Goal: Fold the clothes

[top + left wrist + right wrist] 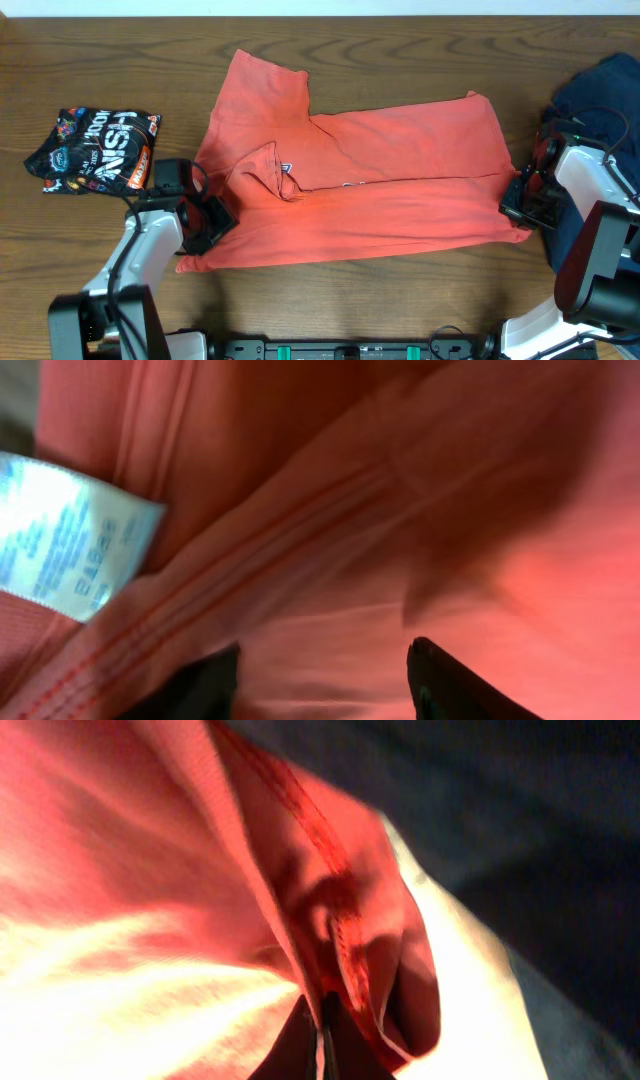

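Note:
The coral-red T-shirt [380,190] lies on the table, partly folded, with one sleeve up at the back left. My left gripper [208,222] is at the shirt's left edge. In the left wrist view its fingers [325,680] are spread apart over the red fabric [420,510], next to a white care label [70,540]. My right gripper [518,200] is at the shirt's right edge. In the right wrist view its fingers [322,1040] are pinched shut on the stitched hem [330,870]. The dark navy garment [600,90] lies at the far right, behind the right arm.
A small black bundle with white and orange lettering [95,150] lies on the wooden table [120,60] to the left of the shirt. The navy cloth also fills the top right of the right wrist view [520,810].

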`<state>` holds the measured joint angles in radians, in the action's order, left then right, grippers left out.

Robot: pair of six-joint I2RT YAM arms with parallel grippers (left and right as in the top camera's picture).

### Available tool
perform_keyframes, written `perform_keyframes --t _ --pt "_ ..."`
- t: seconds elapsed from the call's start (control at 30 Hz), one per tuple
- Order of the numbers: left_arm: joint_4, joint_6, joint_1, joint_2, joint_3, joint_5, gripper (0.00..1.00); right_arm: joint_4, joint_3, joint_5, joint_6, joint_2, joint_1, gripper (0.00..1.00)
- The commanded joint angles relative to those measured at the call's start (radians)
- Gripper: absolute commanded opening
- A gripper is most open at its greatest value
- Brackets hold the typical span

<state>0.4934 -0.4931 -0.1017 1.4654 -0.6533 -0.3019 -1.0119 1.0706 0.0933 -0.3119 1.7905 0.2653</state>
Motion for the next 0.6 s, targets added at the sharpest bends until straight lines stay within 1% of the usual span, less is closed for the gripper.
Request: perform_keyframes --t 0.0,0.13,0.23,0.33,0.43,0.47,0.57 --pt "0.024 0.025 0.002 0.043 0.023 0.054 0.57 -0.021 0.013 0.070 -0.036 -0.022 0.011 0.02" --pt "0.101 0.005 -0.009 0.042 0.023 0.099 0.57 -0.051 0.004 0.091 -0.043 -0.022 0.011 0.02" --pt "0.153 -0.002 -0.043 0.042 0.023 0.132 0.57 -0.071 -0.020 0.094 -0.066 -0.022 0.011 0.01" --pt "0.165 0.000 -0.093 0.042 0.023 0.146 0.57 -0.104 -0.056 0.124 -0.123 -0.022 0.011 0.01" --pt "0.164 0.003 -0.145 0.041 0.015 0.145 0.57 -0.115 -0.090 0.128 -0.135 -0.022 0.011 0.01" --pt "0.164 0.016 -0.154 0.040 0.011 0.140 0.58 -0.115 -0.098 0.127 -0.137 -0.022 0.011 0.01" --pt "0.164 0.090 -0.162 0.023 -0.015 0.127 0.65 -0.105 -0.095 0.127 -0.136 -0.024 0.005 0.01"
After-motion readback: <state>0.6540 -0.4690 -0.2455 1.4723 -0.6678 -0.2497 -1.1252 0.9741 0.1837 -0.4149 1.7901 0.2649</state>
